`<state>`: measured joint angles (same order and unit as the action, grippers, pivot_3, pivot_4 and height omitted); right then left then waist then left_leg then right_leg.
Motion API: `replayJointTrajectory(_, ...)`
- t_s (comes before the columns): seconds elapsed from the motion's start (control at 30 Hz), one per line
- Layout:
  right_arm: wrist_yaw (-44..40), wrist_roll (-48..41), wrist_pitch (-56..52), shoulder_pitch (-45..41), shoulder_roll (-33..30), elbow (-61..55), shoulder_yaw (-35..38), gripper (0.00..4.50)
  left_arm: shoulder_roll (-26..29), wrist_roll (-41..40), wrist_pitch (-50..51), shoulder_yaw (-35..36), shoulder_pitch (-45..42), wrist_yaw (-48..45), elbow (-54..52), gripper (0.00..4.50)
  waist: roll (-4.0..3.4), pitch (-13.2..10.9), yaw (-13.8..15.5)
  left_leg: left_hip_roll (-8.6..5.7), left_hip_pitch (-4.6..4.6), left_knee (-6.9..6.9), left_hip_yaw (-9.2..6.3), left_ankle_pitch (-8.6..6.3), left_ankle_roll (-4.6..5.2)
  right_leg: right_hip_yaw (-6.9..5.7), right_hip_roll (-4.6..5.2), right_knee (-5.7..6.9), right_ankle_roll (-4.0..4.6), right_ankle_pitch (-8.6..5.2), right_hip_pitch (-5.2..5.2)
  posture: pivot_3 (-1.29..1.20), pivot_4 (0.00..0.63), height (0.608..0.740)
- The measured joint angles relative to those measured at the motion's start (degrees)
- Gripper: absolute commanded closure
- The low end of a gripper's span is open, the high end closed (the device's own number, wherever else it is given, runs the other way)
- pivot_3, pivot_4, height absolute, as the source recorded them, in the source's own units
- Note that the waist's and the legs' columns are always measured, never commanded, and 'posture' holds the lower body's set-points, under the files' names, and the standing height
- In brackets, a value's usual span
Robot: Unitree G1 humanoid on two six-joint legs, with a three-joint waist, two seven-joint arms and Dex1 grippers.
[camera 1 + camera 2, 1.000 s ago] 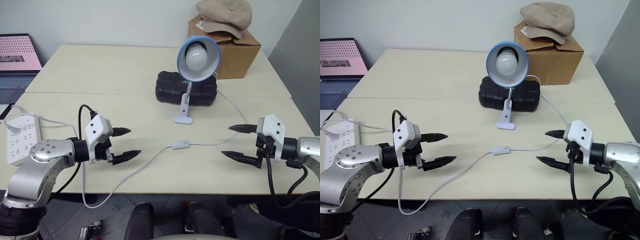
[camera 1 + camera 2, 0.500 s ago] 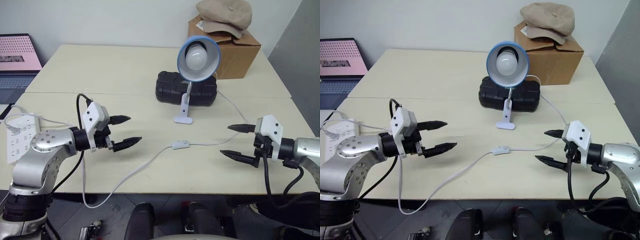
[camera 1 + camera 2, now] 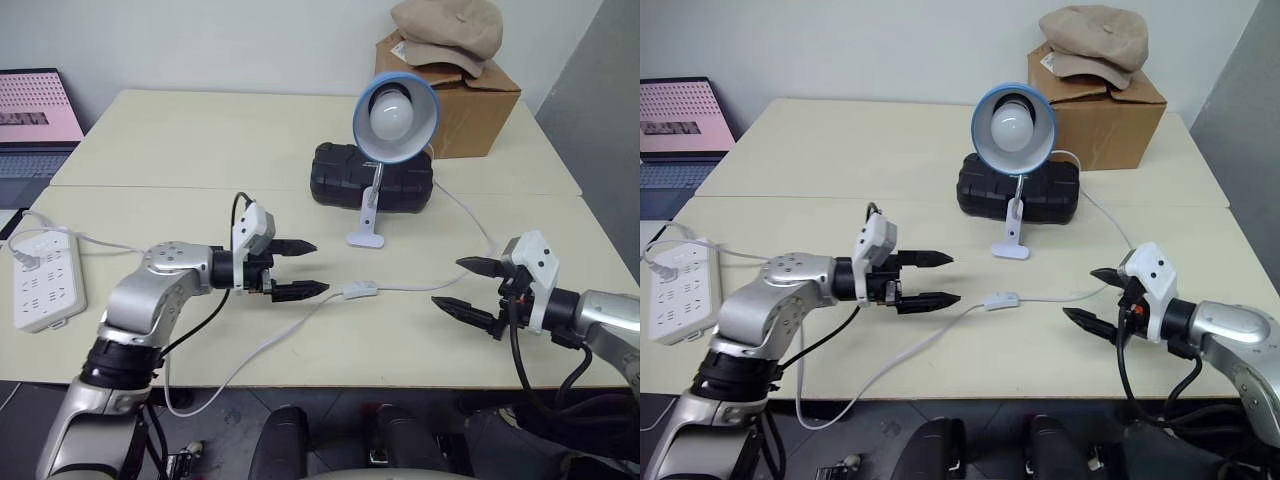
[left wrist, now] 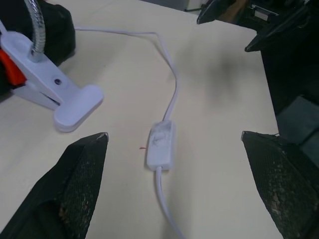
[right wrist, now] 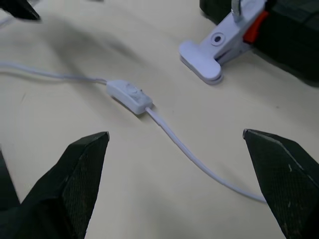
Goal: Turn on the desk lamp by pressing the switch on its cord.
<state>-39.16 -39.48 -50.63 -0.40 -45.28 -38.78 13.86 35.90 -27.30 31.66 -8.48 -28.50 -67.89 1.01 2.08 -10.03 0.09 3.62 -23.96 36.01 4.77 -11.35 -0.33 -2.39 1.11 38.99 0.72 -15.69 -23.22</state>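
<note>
I am looking down over a pale table [image 3: 200,140] from the robot's head. The desk lamp [image 3: 397,115] stands near the middle, toward the far side, its light-blue shade facing me with the white bulb unlit, its clip base resting on the table in front of a black case [image 3: 335,175]. The cord [image 3: 260,345] runs from the lamp's right side, curves toward me, then crosses leftward along the near part of the table and drops over the near edge. The switch [image 3: 360,291] lies flat on the table partway along that cord, just nearer to me than the clip base.

My left gripper [image 3: 302,268] points rightward at the switch, jaws apart and holding nothing; its tips are just left of the switch and not touching it. In the left wrist view the switch [image 4: 160,144] sits on the table between the two spread fingers and ahead of them. My right gripper [image 3: 462,286] is well to the right of the switch, jaws also apart and empty, pointing left toward it.

A white power strip [image 3: 40,280] lies at the far left edge. A cardboard box [image 3: 470,100] with a tan cap [image 3: 445,30] on top sits at the far right.
</note>
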Motion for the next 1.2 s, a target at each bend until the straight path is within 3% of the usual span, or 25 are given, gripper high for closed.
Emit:
replayJointTrajectory(0.4,8.0,-6.9,-6.0,7.0,0.7,-10.0,5.9,0.00,-9.0,8.4,-8.2,-7.3,-5.2,-4.0,18.8,0.05,0.03,0.0,-0.1,-0.02,-0.04,0.04,-0.02,0.00,0.01,0.01,-0.02,-0.02,-0.05,0.03,-0.01,0.00,0.150,0.740)
replayJointTrajectory(1.0,13.6,-13.1,-6.4,8.1,-0.9,-12.3,7.3,0.00,-12.2,14.3,-11.2,-8.4,-8.3,-6.7,24.2,0.05,0.05,0.0,0.3,-0.08,-0.05,0.09,-0.05,0.01,0.04,0.02,0.04,-0.05,-0.17,0.10,0.04,0.00,0.150,0.740)
replayJointTrajectory(1.2,14.6,-13.7,-6.4,7.7,-1.3,-12.3,7.3,0.00,-12.2,16.8,-12.1,-9.3,-9.4,-6.5,24.2,1.14,0.05,0.0,0.3,-0.08,-0.07,0.09,-0.05,0.01,0.04,0.02,0.04,-0.08,-0.17,0.10,0.04,0.00,0.150,0.740)
